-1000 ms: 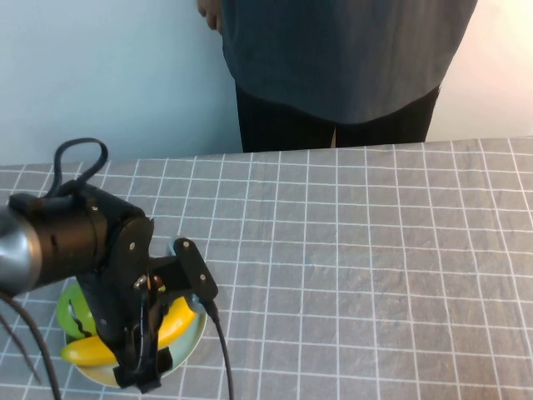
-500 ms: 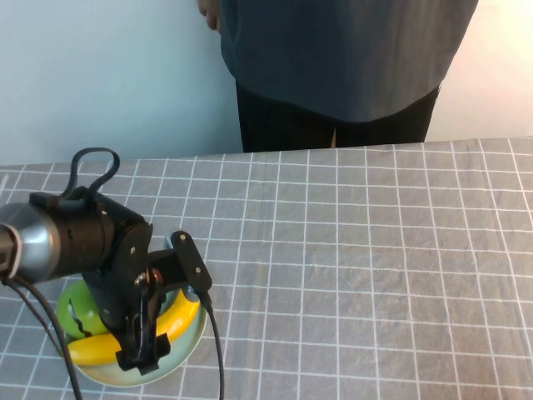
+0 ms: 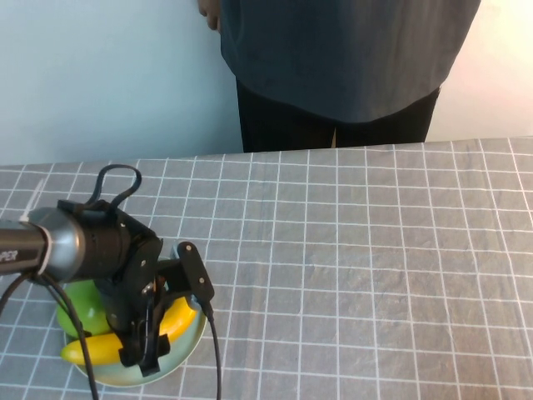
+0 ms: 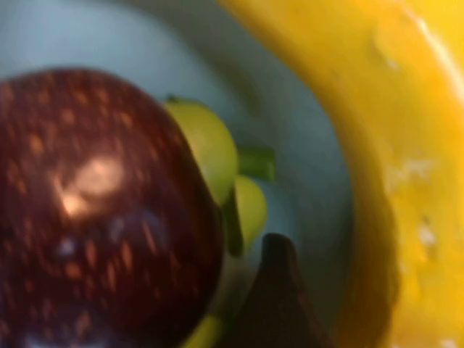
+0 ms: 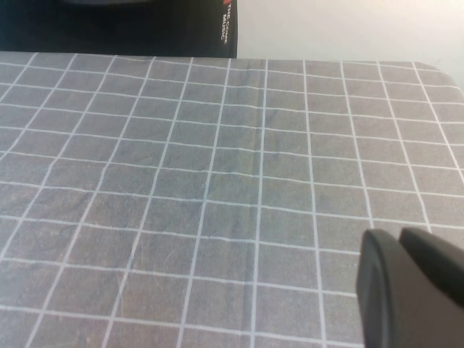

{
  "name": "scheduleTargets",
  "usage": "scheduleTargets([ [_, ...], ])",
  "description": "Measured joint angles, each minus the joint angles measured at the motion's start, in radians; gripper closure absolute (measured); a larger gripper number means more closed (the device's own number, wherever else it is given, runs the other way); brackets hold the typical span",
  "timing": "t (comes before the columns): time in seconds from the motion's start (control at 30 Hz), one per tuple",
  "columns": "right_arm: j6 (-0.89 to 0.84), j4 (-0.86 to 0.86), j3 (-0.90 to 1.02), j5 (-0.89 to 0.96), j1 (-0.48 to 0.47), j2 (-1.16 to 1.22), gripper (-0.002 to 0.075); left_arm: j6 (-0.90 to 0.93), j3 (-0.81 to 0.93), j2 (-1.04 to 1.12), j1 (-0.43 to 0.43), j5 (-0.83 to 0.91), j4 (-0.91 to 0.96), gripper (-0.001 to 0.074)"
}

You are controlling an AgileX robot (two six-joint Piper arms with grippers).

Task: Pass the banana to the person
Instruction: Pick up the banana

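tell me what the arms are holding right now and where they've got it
Cannot be told. The left gripper is down in the plate at the banana, its grip hidden. The right gripper holds nothing.

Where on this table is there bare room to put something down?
The checked tablecloth lies bare from the light blue plate across to the right edge and back to the person. It is crowded at the near left: the left gripper hangs over the banana and green fruit. The right gripper is over bare cloth.

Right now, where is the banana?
High view, near left: the banana lies in the pale plate beside the green fruit, under the left pincer. Right pincer hangs over bare cloth.
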Motion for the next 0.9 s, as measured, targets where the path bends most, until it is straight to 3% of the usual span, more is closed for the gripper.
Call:
scheduleTargets([
  [0.27, 0.0, 0.0, 0.0, 0.0, 0.0, 0.0, 0.0734, -0.002, -0.005, 0.037, 0.0, -0.025, 0.002, 0.036],
  [0.4, 0.0, 0.0, 0.0, 0.0, 0.0, 0.0, 0.0734, -0.004, -0.005, 0.037, 0.0, -0.003, 0.002, 0.047],
  [0.67, 0.0, 0.0, 0.0, 0.0, 0.0, 0.0, 0.0734, -0.008, -0.005, -0.013, 0.0, 0.118, 0.003, 0.047],
  [0.9, 0.0, 0.0, 0.0, 0.0, 0.0, 0.0, 0.0734, -0.008, -0.01, -0.213, 0.0, 0.263, -0.1, 0.0469],
])
